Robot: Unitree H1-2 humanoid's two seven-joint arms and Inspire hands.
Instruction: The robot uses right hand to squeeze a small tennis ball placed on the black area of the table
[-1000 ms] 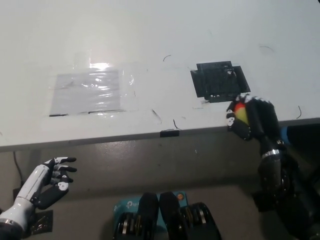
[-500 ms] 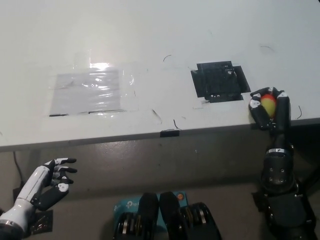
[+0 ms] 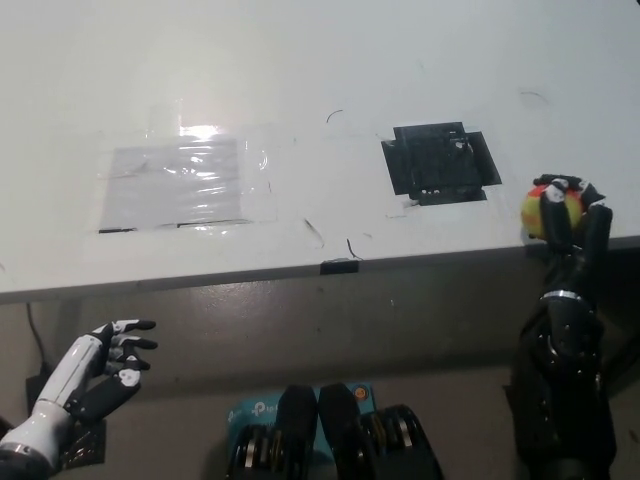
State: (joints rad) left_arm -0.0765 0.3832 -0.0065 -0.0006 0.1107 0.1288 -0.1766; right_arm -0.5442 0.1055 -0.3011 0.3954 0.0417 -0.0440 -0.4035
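White table (image 3: 300, 60); right hand (image 3: 568, 215) grips tennis ball (image 3: 537, 209), fingers partly hiding it; left hand (image 3: 100, 365) open.

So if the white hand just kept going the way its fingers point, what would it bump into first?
The left hand rests below the table, fingers pointing right. That way looks free up to the right arm; floor shows beneath the table edge. Depth is hard to judge here.

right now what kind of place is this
Probably a robot test bench or lab: a plain white table marked with a black taped patch and a clear film sheet, cables below.
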